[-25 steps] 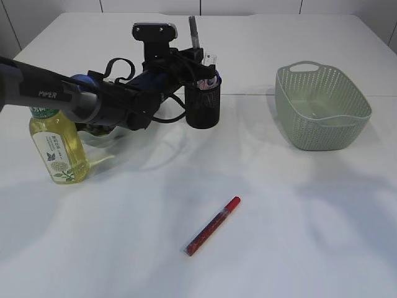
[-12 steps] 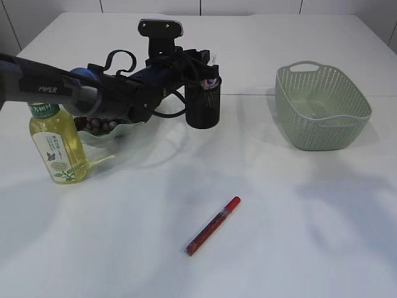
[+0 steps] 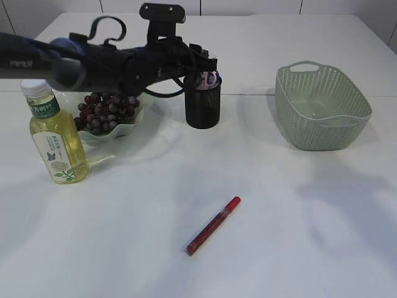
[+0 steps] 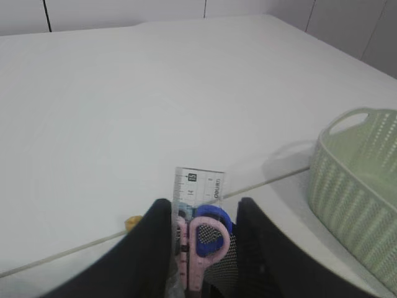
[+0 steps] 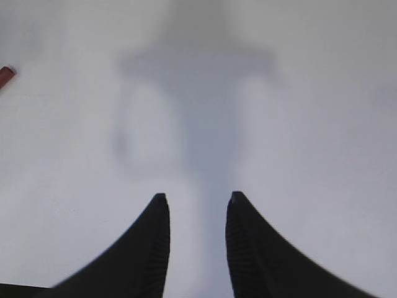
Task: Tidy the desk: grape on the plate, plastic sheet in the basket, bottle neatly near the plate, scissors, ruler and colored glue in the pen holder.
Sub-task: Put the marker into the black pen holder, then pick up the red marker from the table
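Left hand (image 4: 201, 233) fingers apart, empty, just above the pen holder (image 3: 203, 99); one ruler (image 4: 197, 189) and one pair of scissors (image 4: 205, 239) stand between them. One glue pen (image 3: 213, 226) lies well nearer the camera. Right hand (image 5: 195, 202) apart over bare surface (image 5: 298, 124).
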`<state>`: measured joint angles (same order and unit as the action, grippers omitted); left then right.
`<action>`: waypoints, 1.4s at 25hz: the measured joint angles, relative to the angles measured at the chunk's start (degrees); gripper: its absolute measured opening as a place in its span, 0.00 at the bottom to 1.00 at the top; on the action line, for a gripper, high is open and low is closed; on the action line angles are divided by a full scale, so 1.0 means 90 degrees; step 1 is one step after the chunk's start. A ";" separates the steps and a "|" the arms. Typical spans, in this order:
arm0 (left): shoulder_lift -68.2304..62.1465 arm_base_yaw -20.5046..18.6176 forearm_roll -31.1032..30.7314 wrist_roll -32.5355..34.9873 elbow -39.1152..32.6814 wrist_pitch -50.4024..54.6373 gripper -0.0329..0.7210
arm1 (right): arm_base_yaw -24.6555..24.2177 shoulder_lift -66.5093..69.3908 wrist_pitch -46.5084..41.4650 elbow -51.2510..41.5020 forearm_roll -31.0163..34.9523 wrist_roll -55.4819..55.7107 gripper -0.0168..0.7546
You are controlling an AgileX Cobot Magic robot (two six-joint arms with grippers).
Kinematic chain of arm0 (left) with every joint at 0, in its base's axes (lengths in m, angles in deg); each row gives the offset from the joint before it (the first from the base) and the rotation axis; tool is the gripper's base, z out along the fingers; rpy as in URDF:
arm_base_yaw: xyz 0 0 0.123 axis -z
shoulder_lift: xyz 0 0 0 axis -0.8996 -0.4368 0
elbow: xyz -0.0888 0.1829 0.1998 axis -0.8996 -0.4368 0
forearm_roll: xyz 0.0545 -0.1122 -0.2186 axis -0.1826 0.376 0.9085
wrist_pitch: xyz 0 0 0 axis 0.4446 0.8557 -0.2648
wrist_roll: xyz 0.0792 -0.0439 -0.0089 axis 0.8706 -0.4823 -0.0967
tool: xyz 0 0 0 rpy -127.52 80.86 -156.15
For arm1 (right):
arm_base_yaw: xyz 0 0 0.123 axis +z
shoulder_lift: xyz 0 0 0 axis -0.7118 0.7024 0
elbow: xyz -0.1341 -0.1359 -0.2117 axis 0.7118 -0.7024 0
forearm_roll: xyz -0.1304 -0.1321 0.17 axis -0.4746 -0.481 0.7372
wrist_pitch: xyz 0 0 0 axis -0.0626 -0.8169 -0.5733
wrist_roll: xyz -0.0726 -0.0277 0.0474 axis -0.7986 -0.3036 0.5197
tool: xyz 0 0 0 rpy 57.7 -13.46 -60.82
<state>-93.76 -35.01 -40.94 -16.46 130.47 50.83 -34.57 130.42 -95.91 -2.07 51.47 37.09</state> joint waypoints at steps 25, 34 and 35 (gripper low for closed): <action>0.1654 0.1387 0.0181 0.0371 0.0006 0.8580 0.40 | 0.0000 0.0000 0.0000 0.0000 -0.0010 0.0000 0.36; 0.1139 0.1572 0.0616 0.0477 0.0015 0.8906 0.40 | 0.0000 0.0000 0.0000 0.0000 -0.0010 0.0000 0.36; 0.1087 0.1617 0.0660 0.0522 0.0030 0.8879 0.41 | 0.0000 0.0000 0.0000 0.0000 -0.0010 0.0000 0.36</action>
<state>-83.97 -20.46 -35.00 -11.76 130.74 130.74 -34.57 130.42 -95.91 -2.07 51.38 37.09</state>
